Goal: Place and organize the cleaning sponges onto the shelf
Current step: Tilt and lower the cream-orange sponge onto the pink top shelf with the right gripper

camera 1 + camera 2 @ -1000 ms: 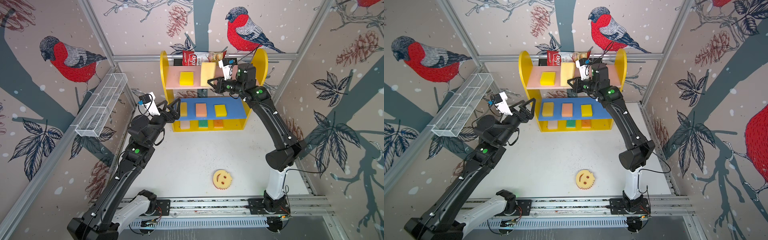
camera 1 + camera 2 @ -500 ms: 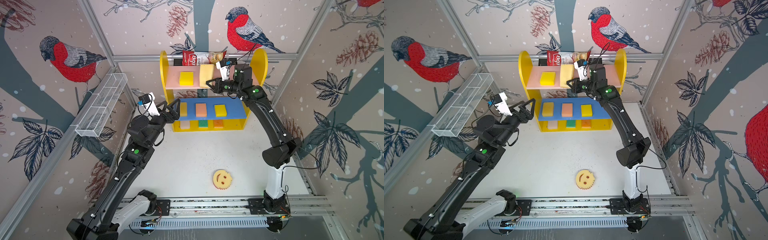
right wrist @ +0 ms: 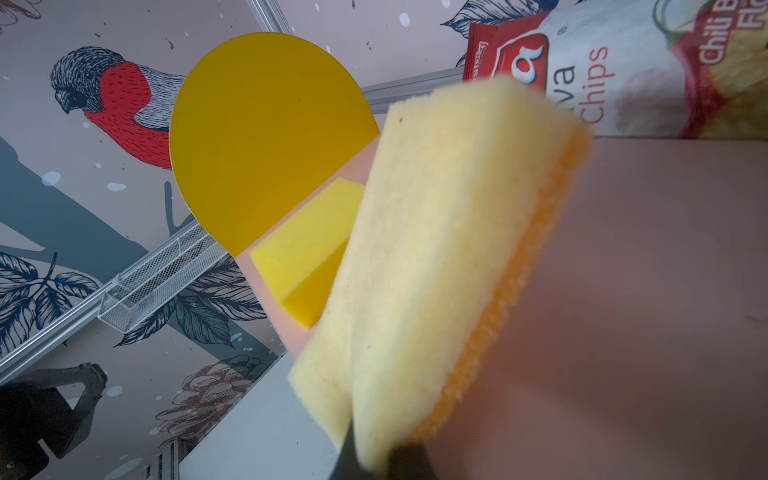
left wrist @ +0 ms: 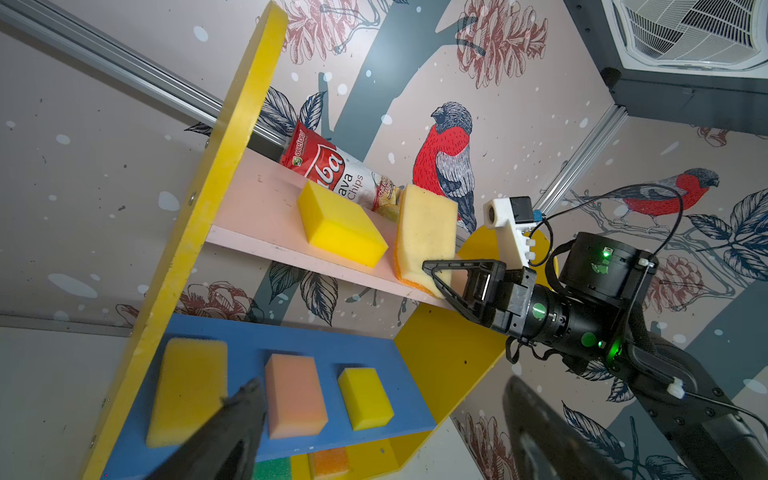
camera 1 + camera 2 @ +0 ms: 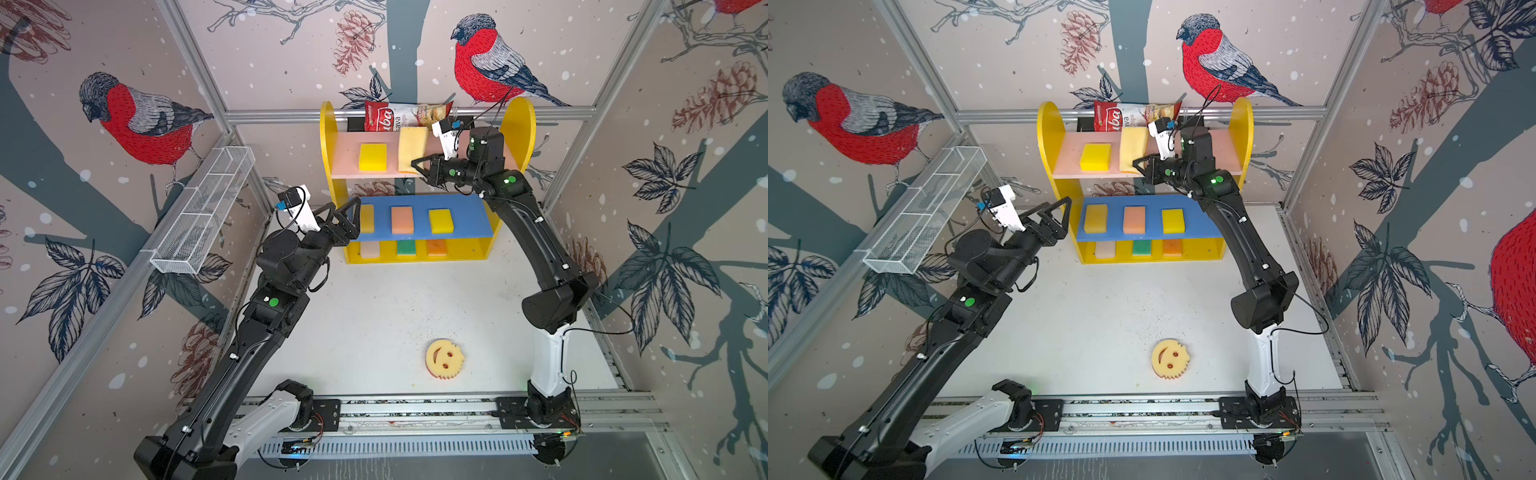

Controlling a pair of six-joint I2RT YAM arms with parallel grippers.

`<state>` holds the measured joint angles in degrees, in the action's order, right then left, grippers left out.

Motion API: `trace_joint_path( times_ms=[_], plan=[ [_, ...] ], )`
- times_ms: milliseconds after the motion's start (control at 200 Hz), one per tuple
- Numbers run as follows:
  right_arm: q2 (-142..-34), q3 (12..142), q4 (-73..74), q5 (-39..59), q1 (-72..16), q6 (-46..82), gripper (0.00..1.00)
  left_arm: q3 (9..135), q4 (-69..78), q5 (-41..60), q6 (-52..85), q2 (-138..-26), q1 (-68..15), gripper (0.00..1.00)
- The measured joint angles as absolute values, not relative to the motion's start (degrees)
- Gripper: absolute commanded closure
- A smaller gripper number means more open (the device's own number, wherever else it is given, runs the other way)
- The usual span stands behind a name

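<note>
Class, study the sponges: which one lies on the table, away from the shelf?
The round yellow smiley-face sponge; the rest are rectangular, up at the shelf.

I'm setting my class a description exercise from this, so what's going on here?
The right gripper is shut on a cream sponge, holding it tilted at the shelf's pink top board beside a yellow sponge. The left gripper hangs open and empty near the blue middle board. A round smiley sponge lies on the table, not yet shelved.
</note>
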<state>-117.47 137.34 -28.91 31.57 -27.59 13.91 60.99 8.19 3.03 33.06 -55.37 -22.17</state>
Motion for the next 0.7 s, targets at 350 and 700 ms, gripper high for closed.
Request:
trace_joint_path(
  times_ms=[350,700],
  plan=[
    [-117.89,137.78,-25.98,31.75,-27.49,13.69,0.61,60.99,7.86,3.01,33.06,-55.37,-22.17,0.11],
    [-118.80,137.78,-21.61,27.16,-26.85,12.34,0.32,60.97,7.05,2.94,33.12,-55.72,-22.17,0.11]
  ],
)
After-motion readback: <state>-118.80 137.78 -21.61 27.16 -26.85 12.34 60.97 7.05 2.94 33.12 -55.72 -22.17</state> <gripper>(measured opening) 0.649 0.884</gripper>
